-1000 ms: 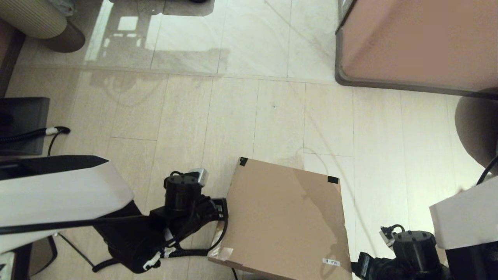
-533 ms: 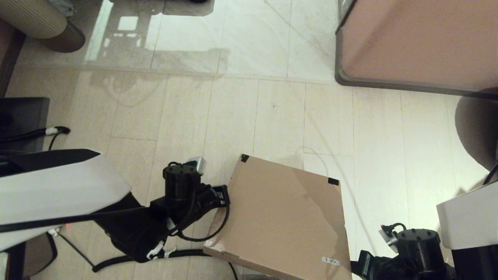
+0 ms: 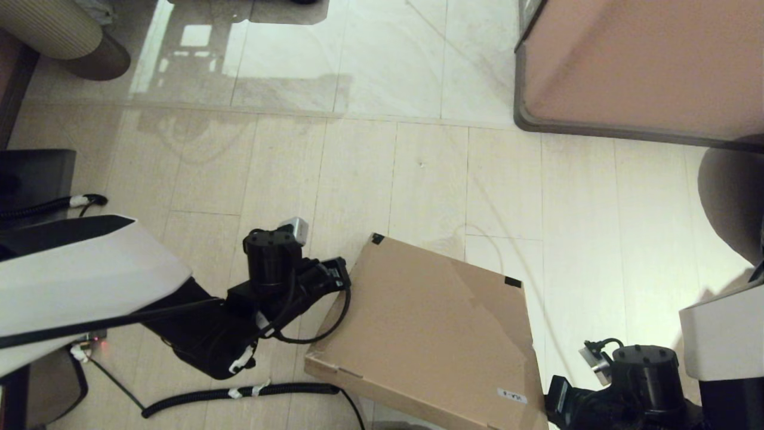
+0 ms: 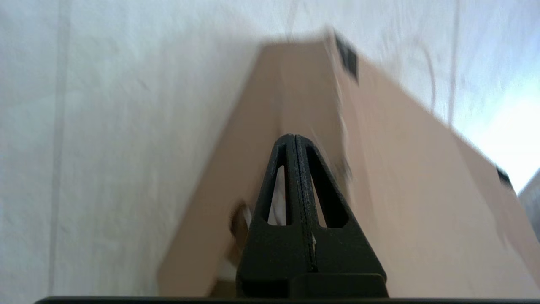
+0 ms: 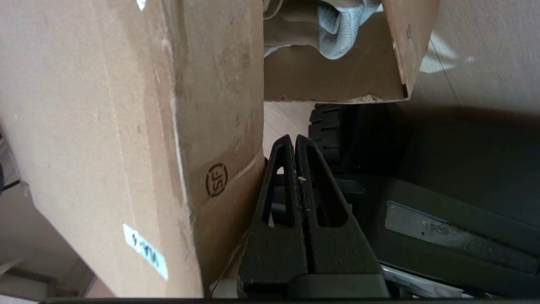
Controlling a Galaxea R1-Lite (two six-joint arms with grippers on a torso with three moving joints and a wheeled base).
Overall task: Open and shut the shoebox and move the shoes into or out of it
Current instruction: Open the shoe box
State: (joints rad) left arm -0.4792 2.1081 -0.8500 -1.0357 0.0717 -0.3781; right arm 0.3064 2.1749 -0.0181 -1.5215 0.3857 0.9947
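Note:
The brown cardboard shoebox [image 3: 430, 334] sits on the floor just ahead of me, its hinged lid tilted up along the near edge, with dark tape [image 3: 512, 281] at two corners and a white sticker [image 3: 513, 396]. My left gripper [image 4: 294, 137] is shut, empty, and pressed against the lid's left side flap [image 4: 291, 97]. My right gripper [image 5: 294, 137] is shut and empty, low beside the box's near right corner [image 5: 219, 181]. Through the gap under the lid, the right wrist view shows a greyish-white part of a shoe [image 5: 337, 25] inside the box.
A large pinkish-brown block with a dark rim [image 3: 644, 65] stands at the back right. A black unit [image 3: 36, 191] sits at the left, and a coiled cable [image 3: 239, 393] lies on the floor near the box. My dark base [image 5: 443, 190] is beside the right gripper.
The left arm has moved up and away from me, and the lid's near edge has risen with it, so the lid tilts more. The right arm has barely shifted.

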